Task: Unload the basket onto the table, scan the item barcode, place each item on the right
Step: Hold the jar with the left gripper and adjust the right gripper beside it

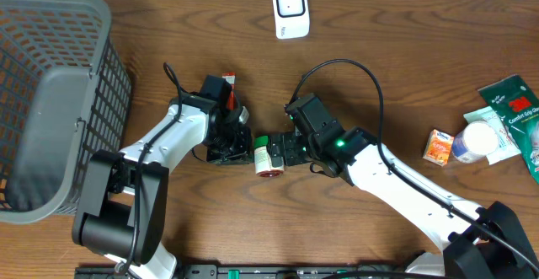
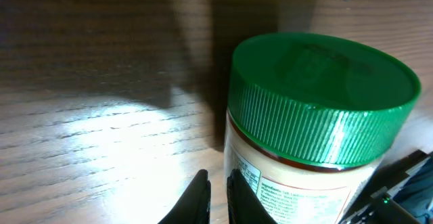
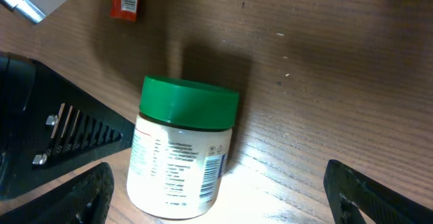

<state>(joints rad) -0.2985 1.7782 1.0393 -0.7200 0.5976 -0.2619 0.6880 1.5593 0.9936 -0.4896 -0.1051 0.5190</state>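
Closest to the lens in the left wrist view, the left jaws' fingertips (image 2: 197,198) are clenched together with nothing between them. They sit just beside the label of the jar (image 2: 298,183); whether they touch it I cannot tell. The jar's ribbed green lid (image 2: 321,95) fills the upper right part of that view.

The jar (image 1: 268,154) sits on the wooden desk (image 1: 404,77), between the two sets of jaws. The left jaws are on its left and the right jaws on its right.

The right jaws are released and spread wide. Their fingers (image 3: 81,197) stand one on each side of the jar, both apart from it, and the jar sits nearer the finger at the view's left. They hold nothing. A barcode (image 3: 213,173) shows on the jar's white label, low on the side facing the right wrist camera.

Far to the jar's left, at the desk edge, stands a large grey mesh basket (image 1: 50,102). Far to its right lies a green pouch (image 1: 509,102). Well beyond the jar, at the desk's far edge, a white scanner (image 1: 290,9) stands. Near the pouch, right of the jar, are a white tub (image 1: 476,140) and a small orange box (image 1: 438,147), touching. A small red packet (image 1: 229,89) lies beyond the jar to its left, close to the left arm.
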